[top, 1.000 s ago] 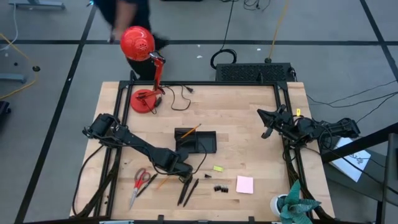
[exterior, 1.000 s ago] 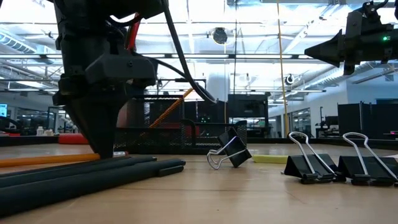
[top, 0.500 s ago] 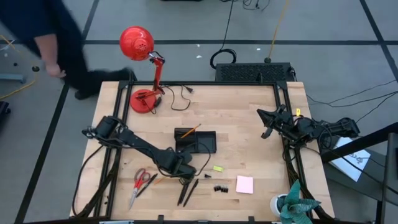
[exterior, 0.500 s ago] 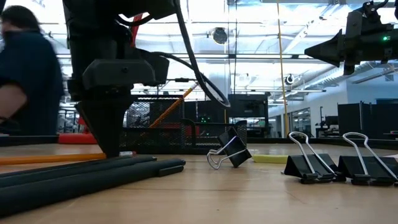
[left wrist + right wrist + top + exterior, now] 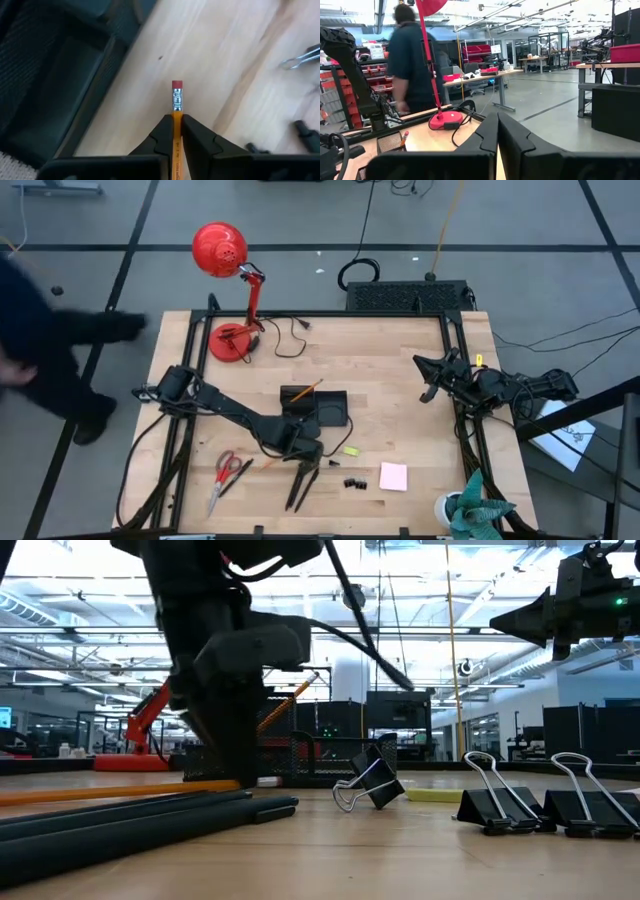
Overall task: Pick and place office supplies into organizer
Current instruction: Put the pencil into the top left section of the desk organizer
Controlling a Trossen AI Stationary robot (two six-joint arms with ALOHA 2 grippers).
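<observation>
Pinching an orange pencil (image 5: 176,117), the left gripper (image 5: 174,131) sits just near the organizer (image 5: 330,412); scissors (image 5: 224,474), pens (image 5: 302,483), clips (image 5: 355,482) and sticky-note pad (image 5: 393,476) remain on the worktop (image 5: 380,370).

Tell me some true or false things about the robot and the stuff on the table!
1. The left gripper is pinching a pencil. True.
2. The pink pad is inside the organizer. False: it lies on the table, apart from the organizer.
3. The right gripper is holding the scissors. False: it is shut on nothing at the table's right edge, and the scissors lie on the table near the left arm.
4. One pencil is already sticking out of the organizer. True.
5. The lamp is red. True.
</observation>
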